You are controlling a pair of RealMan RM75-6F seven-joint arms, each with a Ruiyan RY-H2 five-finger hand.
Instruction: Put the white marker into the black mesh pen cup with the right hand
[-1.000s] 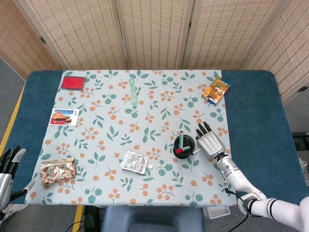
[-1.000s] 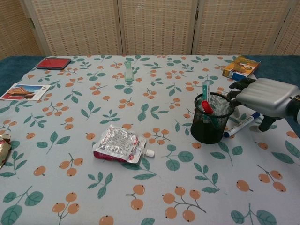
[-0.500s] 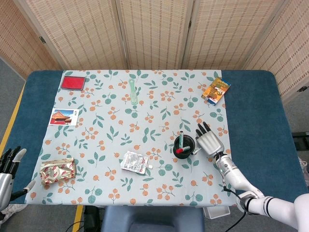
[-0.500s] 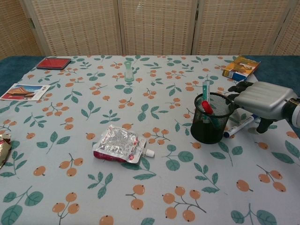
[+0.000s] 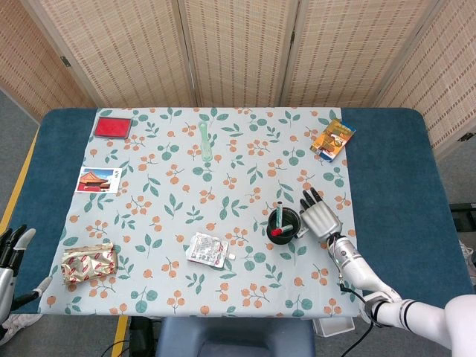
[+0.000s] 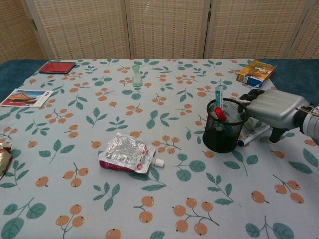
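The black mesh pen cup (image 6: pixel 224 127) (image 5: pixel 283 225) stands upright at the right of the flowered cloth, with a teal pen and a red-tipped pen in it. The white marker (image 6: pixel 254 135) with a blue cap lies flat on the cloth just right of the cup. My right hand (image 6: pixel 274 107) (image 5: pixel 320 217) is low at the table top, palm down by the marker, close beside the cup, fingers stretched out and holding nothing. It hides most of the marker in the head view. My left hand (image 5: pixel 13 245) hangs off the table's near left corner, fingers apart and empty.
A silver foil pouch (image 6: pixel 127 153) lies left of the cup. An orange and blue box (image 6: pixel 255 72) sits behind my right hand. A green tube (image 5: pixel 205 141), a red pad (image 5: pixel 112 126), a postcard (image 5: pixel 98 180) and a red-patterned packet (image 5: pixel 89 264) lie further left.
My right hand has drifted slightly left, closer to the cup, staying by the marker. My left hand has stayed about where it was. The marker has not moved.
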